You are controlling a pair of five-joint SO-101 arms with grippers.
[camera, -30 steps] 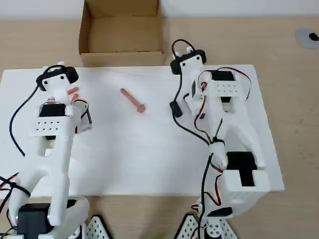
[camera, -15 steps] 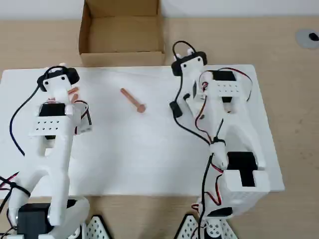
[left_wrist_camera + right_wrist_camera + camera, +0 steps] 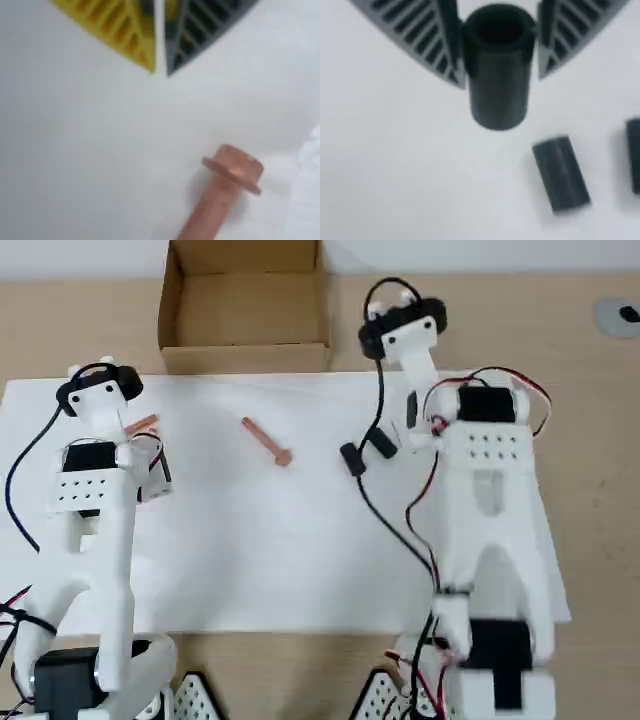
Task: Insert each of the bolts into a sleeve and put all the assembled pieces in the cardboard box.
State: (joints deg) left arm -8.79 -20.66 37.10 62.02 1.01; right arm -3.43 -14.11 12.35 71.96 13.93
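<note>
My right gripper [image 3: 499, 80] is shut on an upright black sleeve [image 3: 498, 100], held just above the white mat. Two more black sleeves lie past it, one close [image 3: 561, 172] and one at the picture's edge [image 3: 634, 155]. From above, two sleeves [image 3: 350, 458] [image 3: 383, 443] lie left of the right arm. My left gripper [image 3: 159, 67] is shut and empty, its tips a short way from the head of a copper bolt [image 3: 227, 185]. That bolt [image 3: 141, 424] lies beside the left arm. A second bolt [image 3: 266, 441] lies mid-mat. The cardboard box [image 3: 243, 345] stands open at the back.
The white mat [image 3: 260, 560] covers most of the wooden table. Cables hang from both arms over the mat. The mat's front half is bare. A small dark fitting [image 3: 620, 315] sits at the table's far right.
The right arm has swung back and to the right, uncovering a second sleeve on the mat. The left arm has shifted slightly left. The bolts have not moved.
</note>
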